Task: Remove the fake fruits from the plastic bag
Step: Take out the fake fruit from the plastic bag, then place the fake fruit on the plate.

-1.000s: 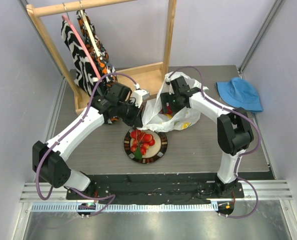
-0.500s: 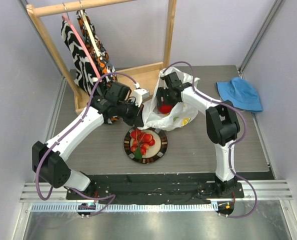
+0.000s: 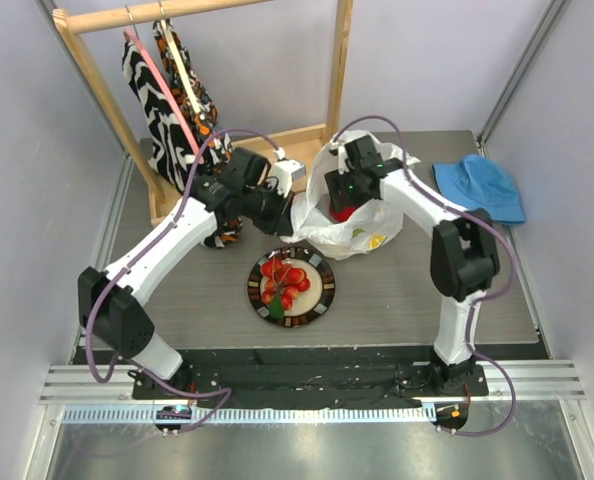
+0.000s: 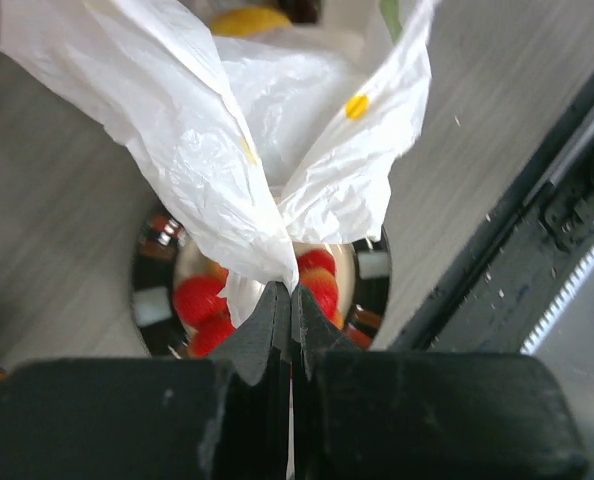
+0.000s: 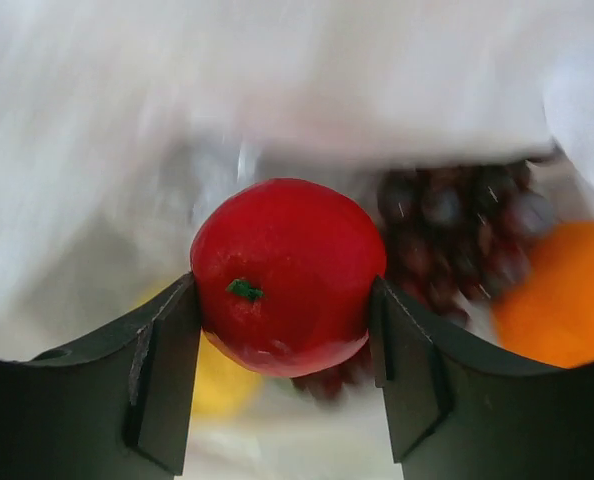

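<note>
The white plastic bag [image 3: 352, 225] lies at the table's middle back. My left gripper [image 3: 285, 222] is shut on the bag's left edge [image 4: 227, 190] and holds it up. My right gripper [image 3: 345, 205] is inside the bag's mouth, shut on the red apple [image 5: 282, 272]; the apple also shows from above [image 3: 344, 211]. The dark grape bunch [image 5: 457, 225], the orange [image 5: 562, 295] and the yellow lemon [image 5: 217, 385] lie in the bag beneath it. The red berry cluster [image 3: 283, 281] with a green leaf sits on a round plate [image 3: 323, 290] in front of the bag.
A wooden clothes rack [image 3: 307, 140] with patterned garments [image 3: 167, 110] stands at the back left. A blue hat [image 3: 482, 185] lies at the back right. The black base rail [image 3: 307, 365] runs along the near edge.
My right gripper has gone into the bag's mouth and now rises with the red apple in it. My left gripper has moved up and to the right, lifting the bag's edge.
</note>
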### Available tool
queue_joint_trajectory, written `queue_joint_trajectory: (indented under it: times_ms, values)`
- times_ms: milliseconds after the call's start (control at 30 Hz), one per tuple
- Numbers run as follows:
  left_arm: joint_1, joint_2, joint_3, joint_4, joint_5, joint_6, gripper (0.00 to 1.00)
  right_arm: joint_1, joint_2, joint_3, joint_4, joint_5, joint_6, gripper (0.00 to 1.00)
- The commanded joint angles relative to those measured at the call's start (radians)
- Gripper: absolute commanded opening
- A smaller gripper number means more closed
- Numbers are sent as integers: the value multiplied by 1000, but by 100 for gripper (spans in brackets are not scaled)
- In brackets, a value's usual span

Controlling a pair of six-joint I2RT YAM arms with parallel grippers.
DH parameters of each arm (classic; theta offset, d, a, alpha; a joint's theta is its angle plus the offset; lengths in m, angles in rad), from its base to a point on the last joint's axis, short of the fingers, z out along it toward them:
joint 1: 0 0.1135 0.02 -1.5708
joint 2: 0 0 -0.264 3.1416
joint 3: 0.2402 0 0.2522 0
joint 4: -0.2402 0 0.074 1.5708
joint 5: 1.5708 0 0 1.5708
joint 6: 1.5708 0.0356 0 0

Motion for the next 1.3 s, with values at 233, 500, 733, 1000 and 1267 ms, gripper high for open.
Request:
queue_joint_trajectory:
  times_ms: [233,500,733,1000,1267]
  values:
    - [4,288,447,56,-142,40,0,-51,-527,-171,-163,-260,-228,33]
    - [19,379,621,65,-226,68,0,49,-700,-197,-183,-497,-312,32]
    - [24,333,582,75,-242,51,0,227,-665,-369,-150,-490,-380,31]
    - [24,227,478,64,-245,68,0,229,-466,-349,39,-357,-329,31]
    - [22,204,458,59,-239,69,0,236,-251,-277,130,-326,-268,30]
